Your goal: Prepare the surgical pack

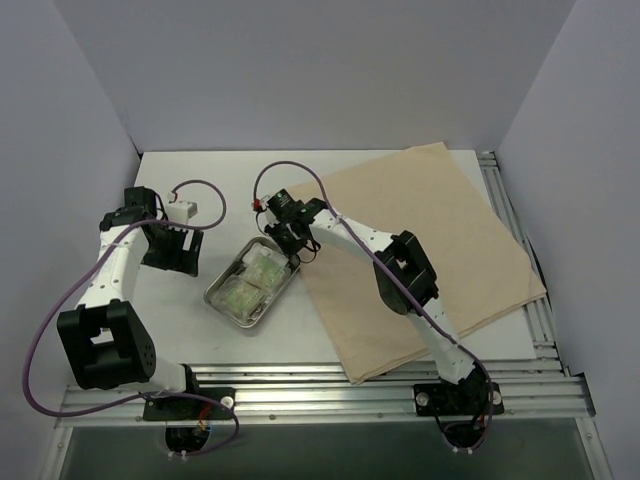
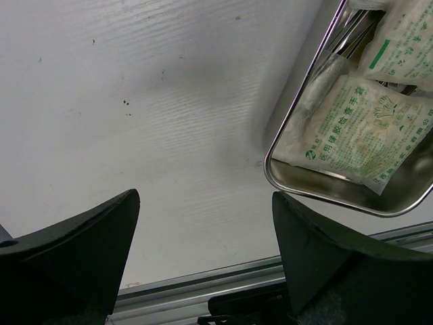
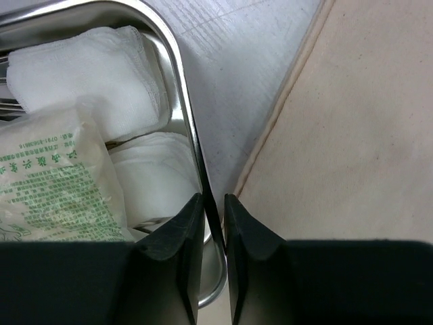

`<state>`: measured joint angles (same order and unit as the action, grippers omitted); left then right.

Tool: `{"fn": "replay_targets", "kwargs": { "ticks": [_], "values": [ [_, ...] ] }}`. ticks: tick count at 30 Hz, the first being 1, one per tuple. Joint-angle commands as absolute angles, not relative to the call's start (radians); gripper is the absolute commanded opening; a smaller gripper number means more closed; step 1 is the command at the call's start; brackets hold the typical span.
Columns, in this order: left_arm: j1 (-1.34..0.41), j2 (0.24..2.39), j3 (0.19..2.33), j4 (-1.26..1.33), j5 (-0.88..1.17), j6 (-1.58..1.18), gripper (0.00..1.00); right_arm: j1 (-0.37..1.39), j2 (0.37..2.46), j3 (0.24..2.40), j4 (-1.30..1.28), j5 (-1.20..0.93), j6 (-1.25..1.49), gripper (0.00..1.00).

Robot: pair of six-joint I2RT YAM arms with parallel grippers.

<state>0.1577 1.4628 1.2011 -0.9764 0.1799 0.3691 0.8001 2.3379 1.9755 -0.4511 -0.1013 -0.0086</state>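
One tray (image 1: 214,298) and one cloth (image 1: 440,240), at 3 o'clock from it, are counted. In the tray, two packets (image 2: 358,128) and two gauze squares (image 3: 88,74) are seen.

On my feed the steel tray (image 3: 177,74) reads as polished metal, mirror-glossy along its rim. Inside it the gauze squares (image 3: 88,74) look soft, woven and matt white. The packets (image 2: 358,128) are crinkled, faintly shiny wrap with green print; paper or plastic, I can't tell. The cloth sheet (image 3: 358,135) is tan fabric, fine-woven and dull. The table (image 2: 135,101) is matt white with a faint grain. The left gripper (image 2: 204,196) and right gripper (image 3: 213,198) have matt black, plastic-looking fingers.
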Motion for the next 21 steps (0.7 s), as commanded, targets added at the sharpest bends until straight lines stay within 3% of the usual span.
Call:
{"fn": "replay_targets", "kwargs": {
  "ticks": [1,6,21],
  "values": [
    [0.155,1.442,1.200,-0.969,0.183,0.367,0.89,0.801,2.359,2.010,-0.469,-0.080,-0.014,0.12],
    [0.155,1.447,1.200,-0.966,0.175,0.368,0.89,0.802,2.356,2.010,-0.472,-0.083,-0.014,0.00],
    [0.156,1.442,1.203,-0.960,0.160,0.387,0.89,0.770,2.181,1.856,-0.303,-0.178,0.080,0.00]
  ]
}}
